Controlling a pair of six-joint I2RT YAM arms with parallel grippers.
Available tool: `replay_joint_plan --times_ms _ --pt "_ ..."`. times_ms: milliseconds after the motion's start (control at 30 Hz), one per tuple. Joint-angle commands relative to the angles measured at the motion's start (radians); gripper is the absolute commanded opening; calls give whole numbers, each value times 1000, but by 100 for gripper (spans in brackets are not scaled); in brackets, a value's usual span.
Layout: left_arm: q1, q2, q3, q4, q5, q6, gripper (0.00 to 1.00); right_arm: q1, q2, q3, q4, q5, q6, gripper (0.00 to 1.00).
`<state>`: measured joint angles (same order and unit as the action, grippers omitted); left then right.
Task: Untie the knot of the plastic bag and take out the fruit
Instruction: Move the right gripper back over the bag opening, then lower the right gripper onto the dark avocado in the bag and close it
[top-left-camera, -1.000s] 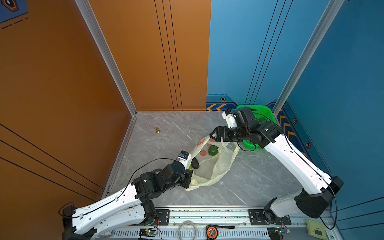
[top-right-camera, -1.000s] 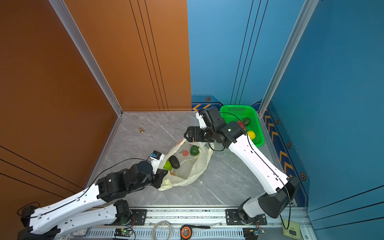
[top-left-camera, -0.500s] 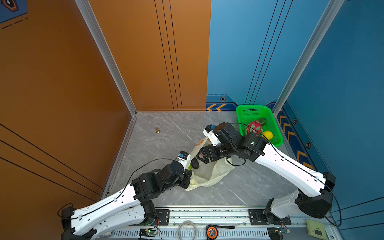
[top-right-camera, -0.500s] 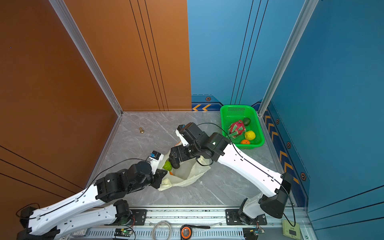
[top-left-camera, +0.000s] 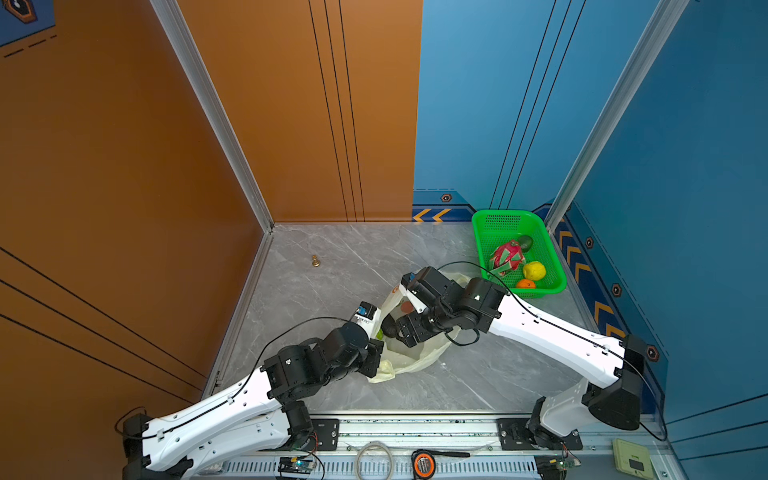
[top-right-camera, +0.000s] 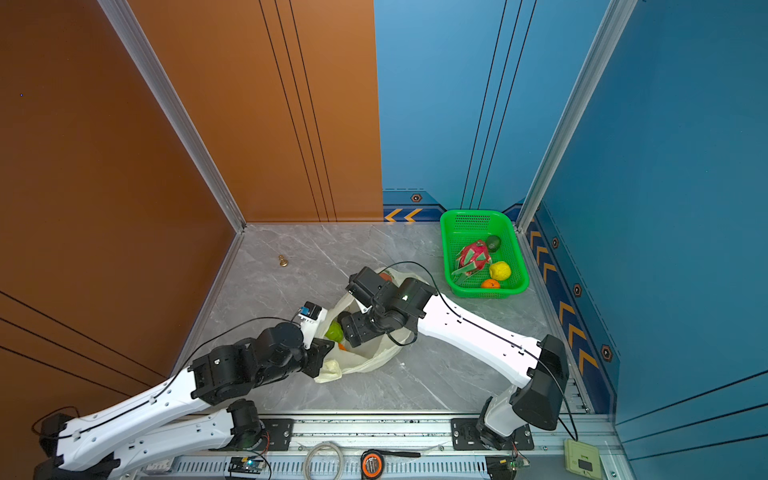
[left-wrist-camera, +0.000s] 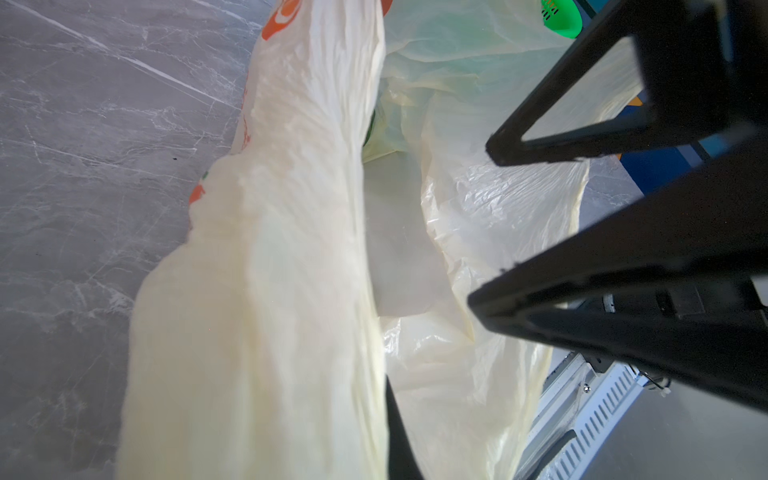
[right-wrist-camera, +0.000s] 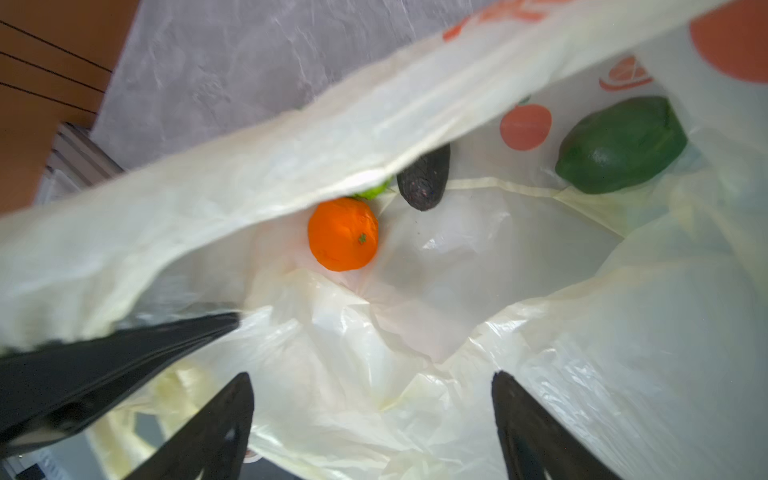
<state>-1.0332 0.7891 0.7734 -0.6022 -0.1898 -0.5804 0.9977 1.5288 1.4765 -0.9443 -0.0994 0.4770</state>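
Two grippers meet at one plastic bag (top-left-camera: 419, 359), which lies on the grey marble tabletop (top-left-camera: 332, 257) near the middle, a little toward the near edge, with its mouth gaping. The left gripper (top-left-camera: 376, 353) is clamped on the bag's near rim; in its wrist view the pale film bunches straight up toward the lens. The right gripper (right-wrist-camera: 370, 376) reaches into the open mouth with its jaws spread wide and nothing between them; we see only crumpled plastic below its fingertips (right-wrist-camera: 243, 386).

In the far right corner of the tabletop stands the green basket (top-left-camera: 503, 220), close beside the bag. It holds a dragon fruit (top-left-camera: 507, 257), a lemon (top-left-camera: 534, 270), a round avocado (top-left-camera: 525, 243) and a small orange (top-left-camera: 525, 284).

Inside the bag, the right wrist view shows a dark green fruit (right-wrist-camera: 621, 145), a second orange (right-wrist-camera: 343, 235) and a blackish avocado (right-wrist-camera: 424, 178) — the last half under the bag's raised flap, with a sliver of light green fruit (right-wrist-camera: 374, 191) just beside it.

Near the far left corner stands a small brass pawn-like figure (top-left-camera: 316, 261), upright and alone.
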Motion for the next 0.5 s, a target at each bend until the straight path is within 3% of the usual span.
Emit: replay_joint_plan --times_ms 0,200,467 --pt "10 -4 9 -28 17 -2 0 -9 0 -85 101 21 -42 87" --pt "10 -11 -6 -30 36 -10 0 -1 54 -225 262 7 -60 86" --pt "11 -37 -13 -81 38 -12 0 77 61 -382 336 24 -39 86"
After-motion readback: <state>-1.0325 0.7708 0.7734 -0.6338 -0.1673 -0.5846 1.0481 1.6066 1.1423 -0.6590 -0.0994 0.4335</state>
